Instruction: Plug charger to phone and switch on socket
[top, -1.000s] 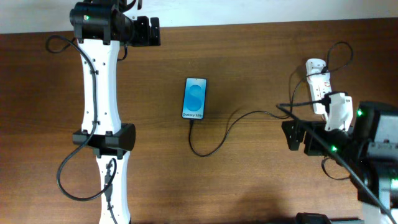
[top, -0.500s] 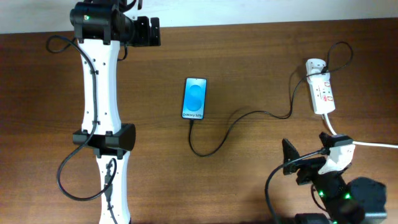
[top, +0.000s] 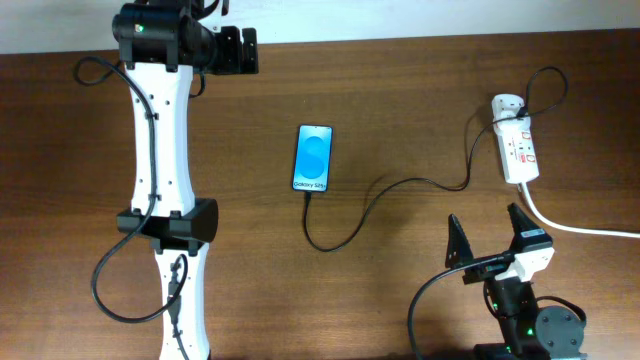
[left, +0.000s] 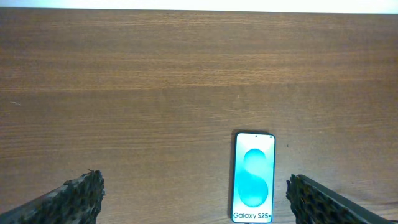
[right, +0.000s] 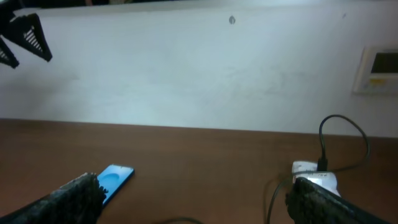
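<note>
The phone (top: 313, 158) lies screen up mid-table, its blue screen lit. The thin black charger cable (top: 400, 182) runs from the phone's lower edge, loops across the wood and rises to the white adapter (top: 508, 104) on the socket (top: 520, 152), a white strip with small red switches. My left gripper (top: 243, 50) is open at the far left, well away from the phone (left: 254, 177), which lies between its spread fingers (left: 199, 205) in the left wrist view. My right gripper (top: 490, 240) is open and empty near the front edge, below the socket (right: 314, 174). The phone also shows in the right wrist view (right: 115, 177).
A thick white cord (top: 580, 228) leaves the socket's near end and runs off the right edge. The left arm's white links (top: 160, 180) stretch along the left side of the table. A pale wall (right: 199, 74) stands behind the table.
My right arm has pulled back from the socket to the table's front edge, its gripper now open and facing the back wall. The phone, cable and left arm have not moved.
</note>
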